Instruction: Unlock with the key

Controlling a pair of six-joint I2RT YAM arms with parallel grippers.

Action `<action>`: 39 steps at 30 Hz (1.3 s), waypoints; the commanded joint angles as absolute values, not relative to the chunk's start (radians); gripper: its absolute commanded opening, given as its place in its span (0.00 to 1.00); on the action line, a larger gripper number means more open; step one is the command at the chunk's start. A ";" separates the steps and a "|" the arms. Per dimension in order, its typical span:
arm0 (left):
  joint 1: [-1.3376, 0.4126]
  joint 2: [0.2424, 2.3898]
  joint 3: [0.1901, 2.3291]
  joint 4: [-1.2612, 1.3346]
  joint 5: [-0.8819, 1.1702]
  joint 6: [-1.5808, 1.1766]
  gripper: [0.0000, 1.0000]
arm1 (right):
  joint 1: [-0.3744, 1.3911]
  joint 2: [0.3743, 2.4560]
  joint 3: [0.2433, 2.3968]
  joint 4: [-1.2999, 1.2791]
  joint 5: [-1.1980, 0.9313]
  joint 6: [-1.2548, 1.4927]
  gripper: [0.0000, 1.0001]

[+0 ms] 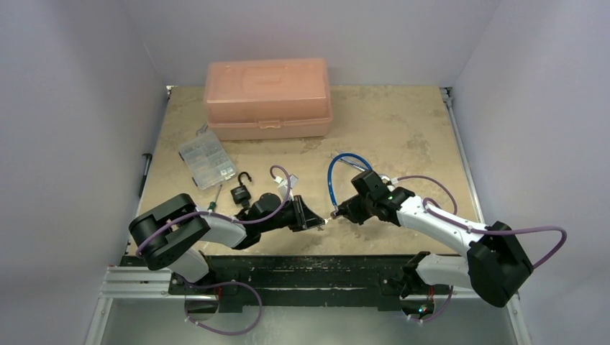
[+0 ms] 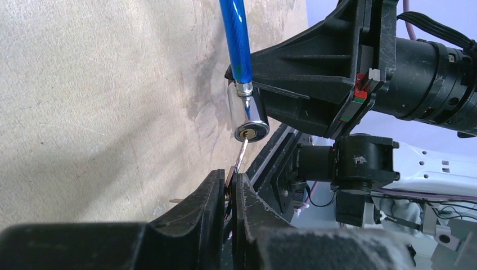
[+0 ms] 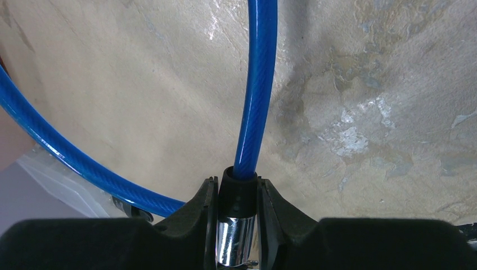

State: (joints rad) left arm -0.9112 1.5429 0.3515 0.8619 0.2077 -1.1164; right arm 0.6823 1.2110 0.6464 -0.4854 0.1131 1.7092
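My left gripper (image 1: 316,221) is shut on the key, whose black head is mostly hidden between the fingers (image 2: 216,194). The key's metal blade (image 2: 242,153) sticks out and its tip meets the keyhole in the end of the chrome lock cylinder (image 2: 247,112) of a blue cable lock (image 1: 331,176). My right gripper (image 1: 344,212) is shut on that cylinder (image 3: 235,242) and its black collar, holding it off the table. The blue cable (image 3: 256,84) runs up from the collar and loops over to the right.
A black padlock (image 1: 241,192) with its shackle open lies left of the left gripper. A clear parts organizer (image 1: 207,158) lies behind it. A closed peach plastic box (image 1: 267,97) stands at the back. The table's front edge is a black rail (image 1: 302,269).
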 commanded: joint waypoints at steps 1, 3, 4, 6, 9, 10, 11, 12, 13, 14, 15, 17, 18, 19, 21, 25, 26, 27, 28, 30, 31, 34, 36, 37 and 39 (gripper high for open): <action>-0.911 1.514 0.390 0.872 0.149 -1.128 0.00 | 0.690 1.187 0.652 -0.410 0.084 1.717 0.00; -0.911 1.516 0.391 0.867 0.147 -1.129 0.00 | 0.690 1.190 0.652 -0.408 0.080 1.717 0.00; -0.911 1.515 0.390 0.867 0.144 -1.131 0.00 | 0.690 1.192 0.653 -0.408 0.079 1.717 0.00; -0.911 1.512 0.386 0.867 0.137 -1.135 0.00 | 0.690 1.192 0.652 -0.407 0.078 1.717 0.00; -0.911 1.508 0.382 0.869 0.133 -1.143 0.00 | 0.690 1.193 0.651 -0.404 0.077 1.716 0.00; -0.911 1.505 0.381 0.868 0.129 -1.145 0.00 | 0.689 1.192 0.651 -0.404 0.077 1.716 0.00; -0.911 1.502 0.380 0.868 0.125 -1.149 0.00 | 0.690 1.193 0.651 -0.403 0.076 1.715 0.00; -0.911 1.500 0.377 0.867 0.120 -1.153 0.00 | 0.690 1.193 0.650 -0.402 0.076 1.716 0.00; -0.911 1.500 0.376 0.867 0.117 -1.158 0.00 | 0.692 1.193 0.651 -0.402 0.077 1.716 0.00; -0.911 1.500 0.376 0.865 0.113 -1.162 0.00 | 0.692 1.194 0.650 -0.401 0.077 1.716 0.00; -0.912 1.501 0.378 0.860 0.111 -1.164 0.00 | 0.693 1.196 0.650 -0.398 0.077 1.717 0.00; -0.912 1.508 0.386 0.857 0.114 -1.160 0.00 | 0.695 1.200 0.650 -0.393 0.075 1.715 0.00; -0.912 1.512 0.390 0.856 0.118 -1.158 0.00 | 0.697 1.203 0.653 -0.390 0.074 1.714 0.00; -0.911 1.517 0.394 0.860 0.121 -1.155 0.00 | 0.698 1.206 0.655 -0.390 0.074 1.713 0.00; -0.911 1.525 0.398 0.862 0.127 -1.152 0.00 | 0.699 1.210 0.658 -0.387 0.072 1.712 0.00; -0.911 1.534 0.400 0.868 0.134 -1.152 0.00 | 0.699 1.210 0.661 -0.389 0.075 1.709 0.00; -0.911 1.534 0.399 0.868 0.135 -1.152 0.00 | 0.699 1.210 0.661 -0.388 0.075 1.708 0.00; -0.911 1.533 0.398 0.866 0.135 -1.152 0.00 | 0.699 1.210 0.661 -0.388 0.075 1.709 0.00; -0.911 1.529 0.397 0.866 0.135 -1.152 0.00 | 0.699 1.210 0.660 -0.389 0.075 1.709 0.00; -0.911 1.523 0.396 0.859 0.133 -1.152 0.00 | 0.699 1.211 0.659 -0.387 0.076 1.709 0.00; -0.911 1.520 0.396 0.855 0.133 -1.152 0.00 | 0.699 1.212 0.659 -0.387 0.077 1.708 0.00; -0.911 1.519 0.404 0.844 0.133 -1.154 0.00 | 0.701 1.216 0.666 -0.395 0.085 1.699 0.00; -0.911 1.520 0.410 0.845 0.139 -1.159 0.00 | 0.701 1.222 0.675 -0.405 0.092 1.693 0.00; -0.911 1.521 0.414 0.845 0.142 -1.162 0.00 | 0.702 1.223 0.676 -0.408 0.095 1.692 0.00; -0.912 1.522 0.417 0.845 0.146 -1.167 0.00 | 0.703 1.226 0.676 -0.407 0.094 1.692 0.00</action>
